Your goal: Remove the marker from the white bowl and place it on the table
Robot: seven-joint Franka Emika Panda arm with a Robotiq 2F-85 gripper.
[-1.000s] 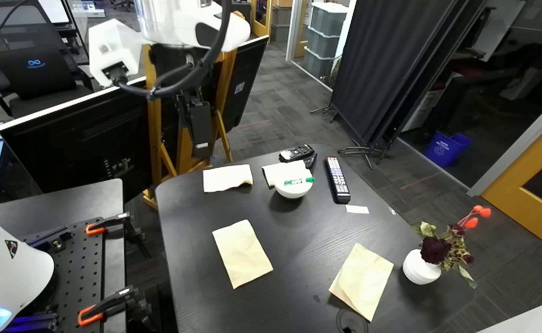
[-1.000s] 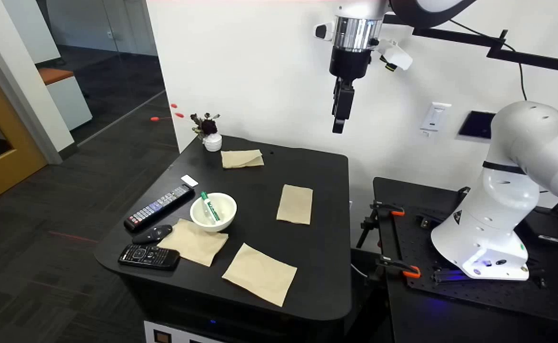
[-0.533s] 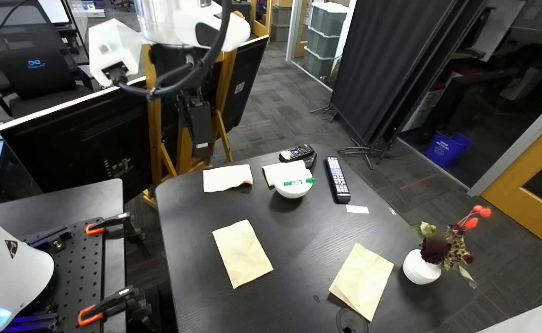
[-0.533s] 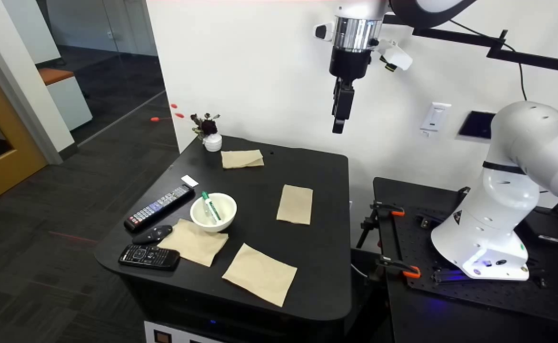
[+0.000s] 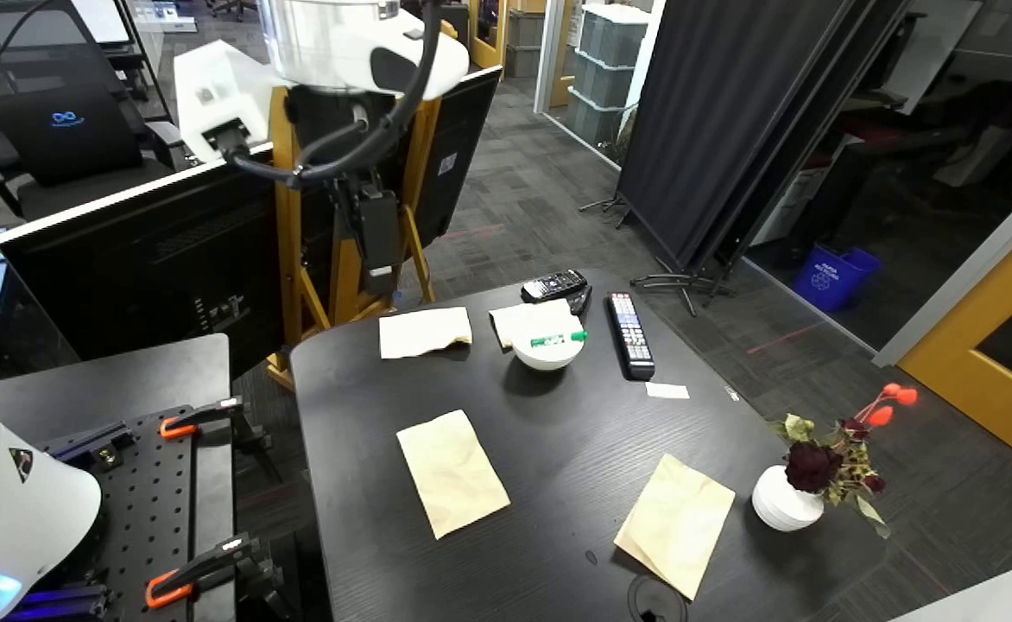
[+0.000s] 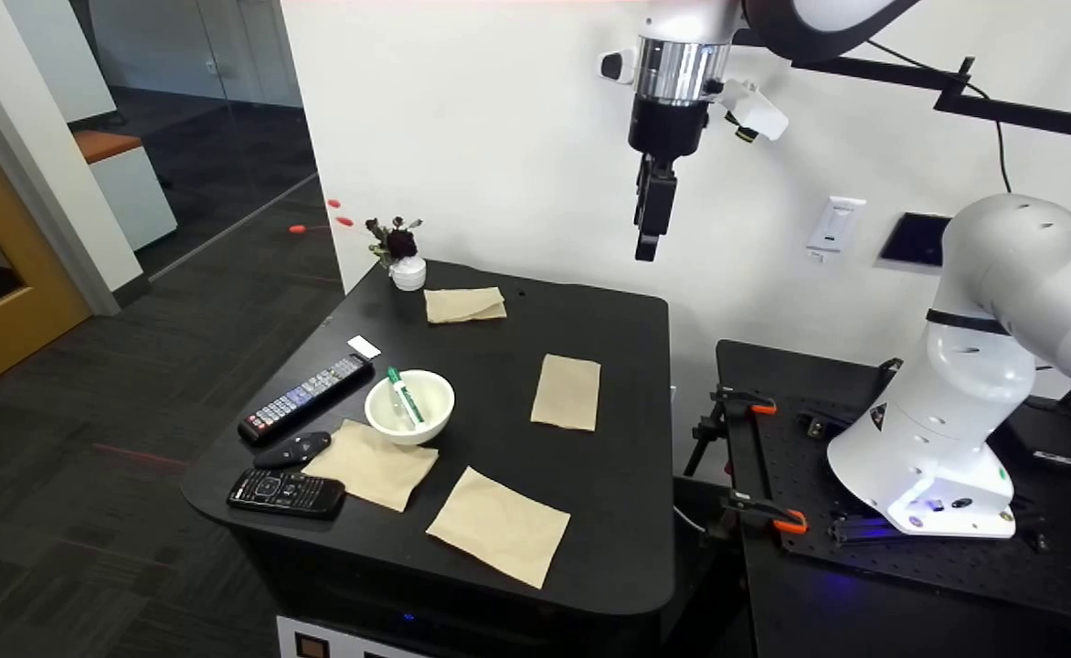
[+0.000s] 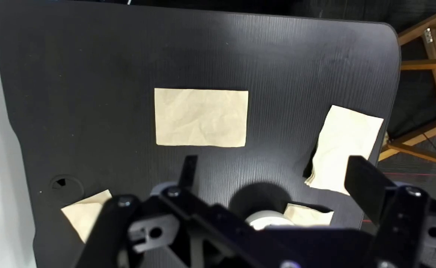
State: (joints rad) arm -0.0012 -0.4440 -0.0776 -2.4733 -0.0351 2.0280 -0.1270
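Note:
The green and white marker (image 5: 551, 340) leans in the white bowl (image 5: 543, 359), its green cap end over the rim. The marker (image 6: 407, 400) and bowl (image 6: 437, 417) also show in another exterior view. The bowl stands on the dark table (image 6: 618, 512). In the wrist view only the bowl's edge (image 7: 264, 217) shows behind the gripper body; the marker is hidden there. My gripper (image 7: 273, 163) is open and empty, its fingers wide apart. It hangs high above the table, well away from the bowl, in both exterior views (image 5: 379, 269) (image 6: 646, 249).
Several tan napkins lie on the table, one (image 6: 567, 393) near its middle. A long black remote (image 6: 305, 399) lies beside the bowl, with two smaller dark remotes (image 6: 285, 493) nearby. A white vase with dark red flowers (image 6: 408, 272) stands at a far corner. A wall is behind the gripper.
My gripper has moved slightly sideways within the last half second, still over the table and open. The marker, bowl and other things have not moved.

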